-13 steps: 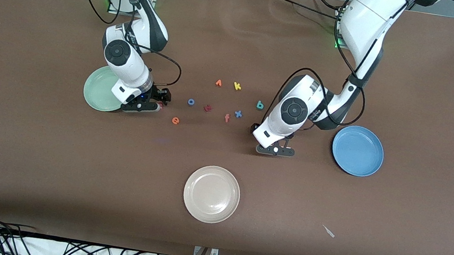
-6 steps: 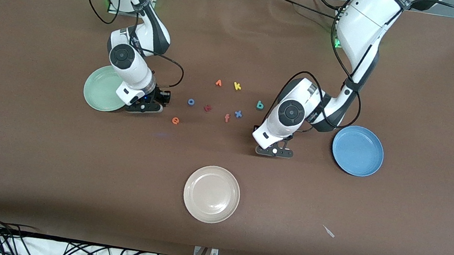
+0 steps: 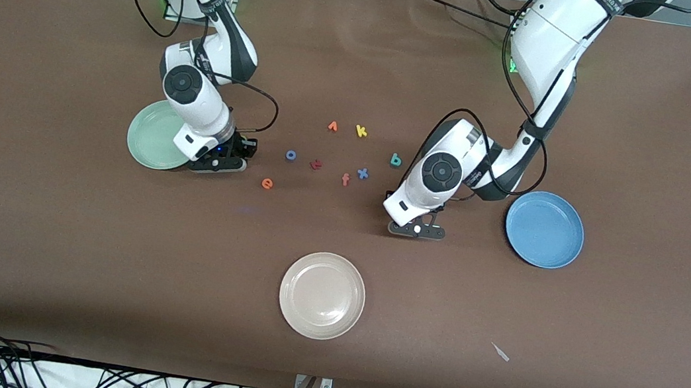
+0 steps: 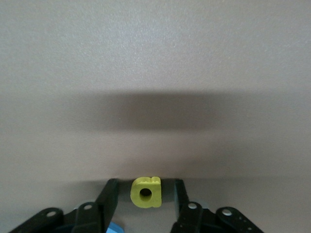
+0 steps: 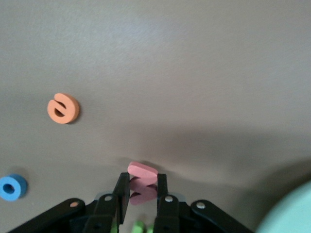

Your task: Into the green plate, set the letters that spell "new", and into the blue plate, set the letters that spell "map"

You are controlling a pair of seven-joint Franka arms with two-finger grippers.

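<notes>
Two white, glossy-shelled arms with black joint collars. Each wrist housing carries a round dark-grey cap; black cables loop from forearm to wrist. A red button sits at the right arm's base, and green lights glow at both bases. Left claw [image 3: 417, 229] and right claw [image 3: 217, 163]: black bodies, black fingers [image 5: 121, 191] with small silver screws.

Even, bright overhead light covers the brown table [image 3: 46, 235], with soft sheen near the arms' bases. Both wrist views look hazy and washed out, each crossed by a broad soft shadow band.
</notes>
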